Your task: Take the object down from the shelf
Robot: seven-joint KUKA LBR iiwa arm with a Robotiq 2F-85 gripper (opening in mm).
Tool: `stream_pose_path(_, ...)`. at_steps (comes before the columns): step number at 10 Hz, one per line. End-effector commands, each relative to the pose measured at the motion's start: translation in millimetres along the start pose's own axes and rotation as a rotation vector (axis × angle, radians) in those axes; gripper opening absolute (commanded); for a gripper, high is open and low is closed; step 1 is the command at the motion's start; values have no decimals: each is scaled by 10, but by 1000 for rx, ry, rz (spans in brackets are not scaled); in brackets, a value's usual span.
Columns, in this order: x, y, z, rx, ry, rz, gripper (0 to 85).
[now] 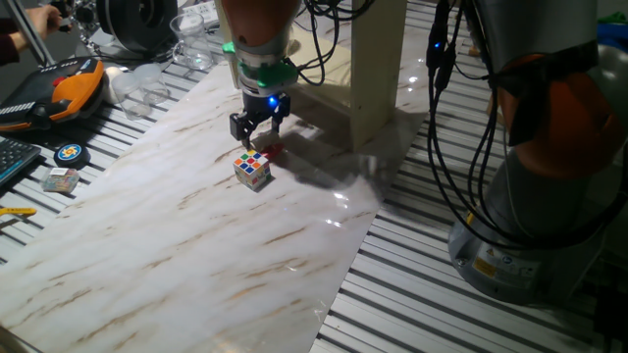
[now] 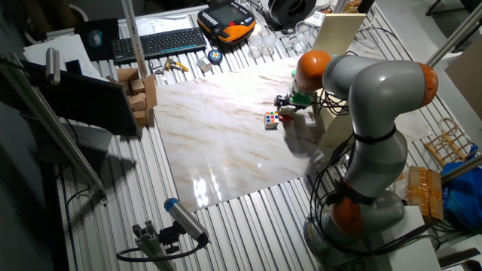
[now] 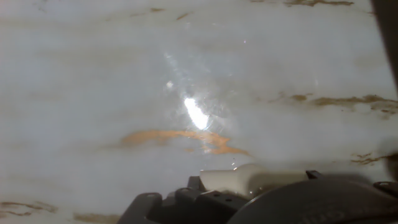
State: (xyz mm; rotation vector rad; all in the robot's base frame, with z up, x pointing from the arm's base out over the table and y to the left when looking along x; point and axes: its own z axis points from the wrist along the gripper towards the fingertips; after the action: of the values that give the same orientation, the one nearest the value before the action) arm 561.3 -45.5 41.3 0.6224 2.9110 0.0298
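Observation:
The object, a multicoloured puzzle cube, rests on the marble tabletop a short way in front of the cream shelf. My gripper hangs just above and slightly behind the cube, fingers spread and open, with a whitish object between them. From the other fixed view the cube lies left of the gripper, and the shelf stands behind the arm. The hand view shows glossy marble with glare, my gripper and the whitish object at its fingers; the cube is not in it.
A small red item lies beside the cube. An orange-black controller, a round blue-yellow disc, a keyboard and clear plastic cups sit at the table's far-left end. Small cardboard boxes stand at one edge. Cables hang by the robot base.

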Motion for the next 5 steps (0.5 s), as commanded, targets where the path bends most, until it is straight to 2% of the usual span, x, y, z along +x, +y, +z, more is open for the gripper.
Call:
stream_pose_path(1,3,-1,2,2,-2,-2,850)
stream_pose_path(5,-6,-6,-40,-5,4,-14,850)
